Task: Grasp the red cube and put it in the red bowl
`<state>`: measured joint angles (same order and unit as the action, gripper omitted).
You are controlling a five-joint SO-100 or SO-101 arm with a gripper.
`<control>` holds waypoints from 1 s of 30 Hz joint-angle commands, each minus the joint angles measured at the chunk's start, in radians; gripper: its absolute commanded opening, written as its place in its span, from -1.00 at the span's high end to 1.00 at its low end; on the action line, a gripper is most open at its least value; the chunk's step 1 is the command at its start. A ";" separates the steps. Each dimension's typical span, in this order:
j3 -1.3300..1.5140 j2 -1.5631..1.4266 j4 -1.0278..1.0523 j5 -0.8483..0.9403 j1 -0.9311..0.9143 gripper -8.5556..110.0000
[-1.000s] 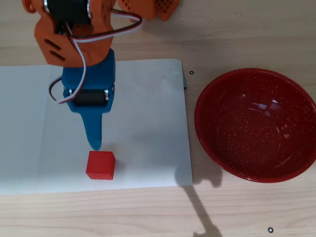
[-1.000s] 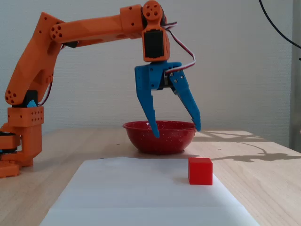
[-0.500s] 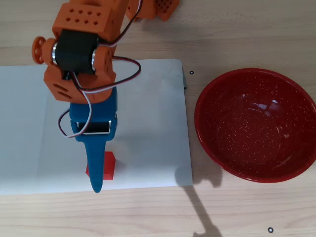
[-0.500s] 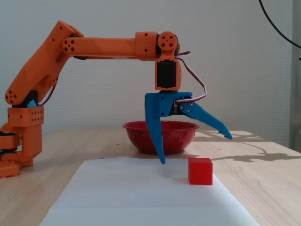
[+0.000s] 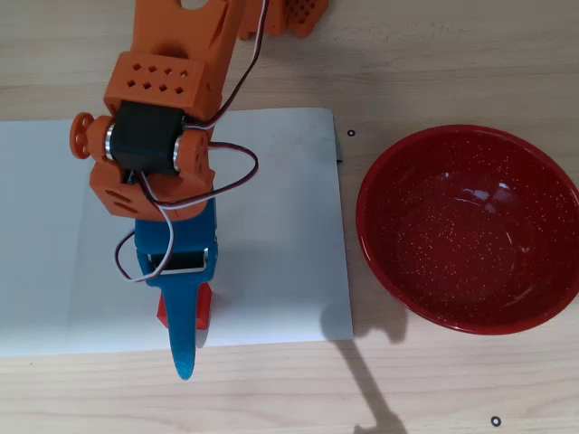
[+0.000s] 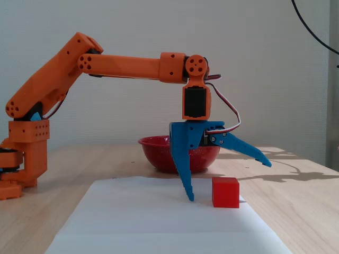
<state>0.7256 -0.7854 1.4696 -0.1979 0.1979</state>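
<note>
In the fixed view the red cube (image 6: 225, 192) is sitting flat on the white paper sheet (image 6: 159, 222), just beside the lower tip of the claw (image 6: 228, 180) and under its raised finger; the overhead view is showing only slivers of it (image 5: 205, 306) peeking out beneath the blue fingers. The claw is hanging spread wide apart, gripping nothing, one finger pointing almost straight down to the sheet and the other angling up and out over the cube. To grasp well, it is probably needing to shift slightly so the cube sits centred between the fingers, then close squarely on two opposite faces. The cube is having no long axis; its faces are looking roughly square to the sheet's edges. Beyond the claw, well apart on the bare desk (image 6: 296, 211), the red bowl (image 6: 159, 151) is standing upright and empty.
</note>
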 commanded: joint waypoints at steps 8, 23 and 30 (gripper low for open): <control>-0.187 0.000 -0.034 -0.029 -0.009 -0.34; -0.227 0.023 -0.012 -0.043 -0.003 0.07; -0.227 0.012 0.006 -0.044 0.002 0.41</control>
<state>0.5952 -0.6980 1.4542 -0.2255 0.1963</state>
